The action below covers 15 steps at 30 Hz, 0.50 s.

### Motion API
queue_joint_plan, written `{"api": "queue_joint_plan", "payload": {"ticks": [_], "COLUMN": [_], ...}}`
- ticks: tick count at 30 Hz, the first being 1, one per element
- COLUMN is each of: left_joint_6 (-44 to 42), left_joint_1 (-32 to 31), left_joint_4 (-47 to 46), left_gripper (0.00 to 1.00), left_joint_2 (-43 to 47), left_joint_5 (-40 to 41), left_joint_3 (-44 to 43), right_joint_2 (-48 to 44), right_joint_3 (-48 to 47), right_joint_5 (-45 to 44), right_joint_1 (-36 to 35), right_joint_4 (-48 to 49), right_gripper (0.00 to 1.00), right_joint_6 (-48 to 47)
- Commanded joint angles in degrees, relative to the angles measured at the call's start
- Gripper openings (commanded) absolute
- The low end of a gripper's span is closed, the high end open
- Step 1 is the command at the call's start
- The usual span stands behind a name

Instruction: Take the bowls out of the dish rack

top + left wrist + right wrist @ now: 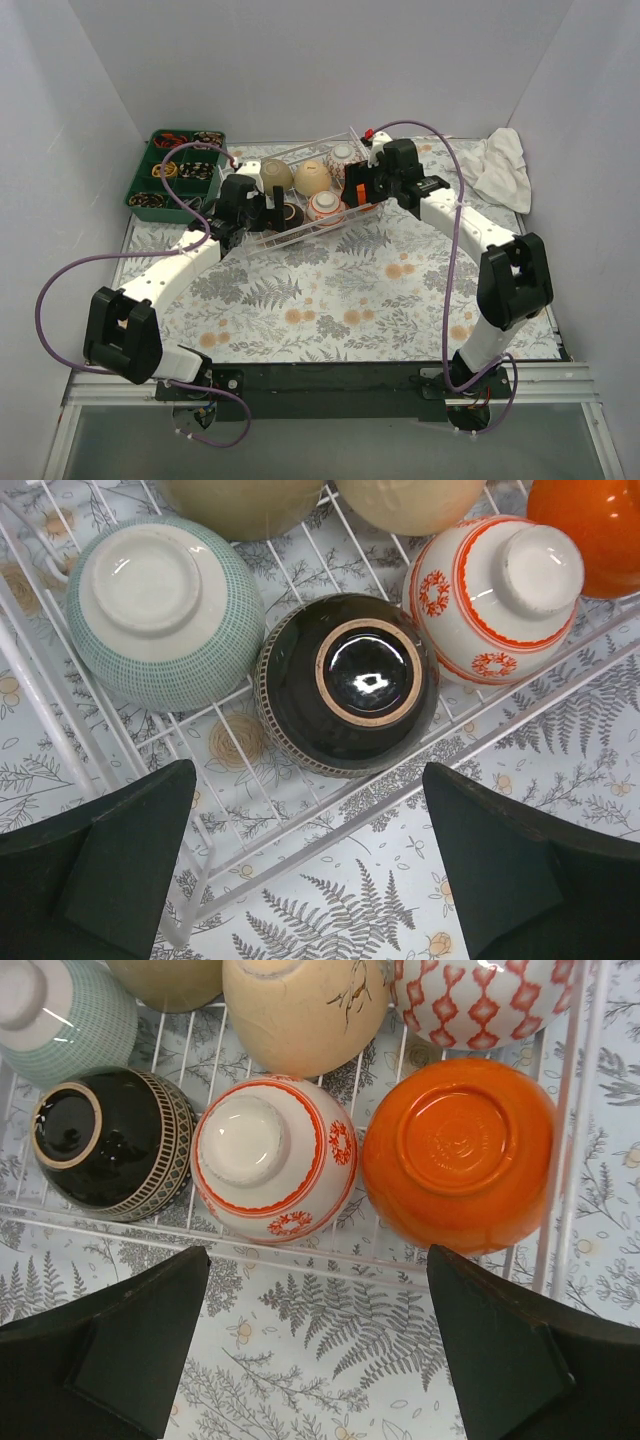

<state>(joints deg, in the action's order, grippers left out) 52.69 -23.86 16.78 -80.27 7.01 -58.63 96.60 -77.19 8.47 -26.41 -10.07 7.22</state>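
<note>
Left pincer (308,825) and right pincer (318,1295) both gape wide, holding nothing, with seven bowls (270,1155) in one rack (240,790) just ahead.

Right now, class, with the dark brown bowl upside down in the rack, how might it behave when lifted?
The dark brown bowl shows a bright highlight on its glaze, so it is probably slippery. It looks ceramic: likely rigid and breakable if dropped. Its round side crowds the pale green bowl, so lifting may nudge that.
</note>
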Motion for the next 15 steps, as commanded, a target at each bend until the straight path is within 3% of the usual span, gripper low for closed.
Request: {"api": "queue_joint_plan", "payload": {"ticks": [1,5,15], "left_joint_6": [-0.83,-1.09,-1.09], "left_joint_1": [-0.05,0.04,0.04], "left_joint_4": [-3.86,-3.86,-4.03], "left_gripper": [0.98,0.98,0.98], "left_joint_2": [4.77,4.51,4.16], "left_joint_5": [1.08,1.87,0.73], "left_joint_3": [1.76,1.94,2.29], "right_joint_2": [4.47,8.34,6.85], "right_joint_3": [-4.28,-4.90,3.26], "right_joint_5": [3.04,4.36,4.19], "right_joint_1": [-0.48,-0.57,-0.74], "right_joint_4": [1.54,1.54,-1.44], "right_gripper": [0.98,0.97,0.97], "right_joint_6": [2.35,4.72,8.51]}}
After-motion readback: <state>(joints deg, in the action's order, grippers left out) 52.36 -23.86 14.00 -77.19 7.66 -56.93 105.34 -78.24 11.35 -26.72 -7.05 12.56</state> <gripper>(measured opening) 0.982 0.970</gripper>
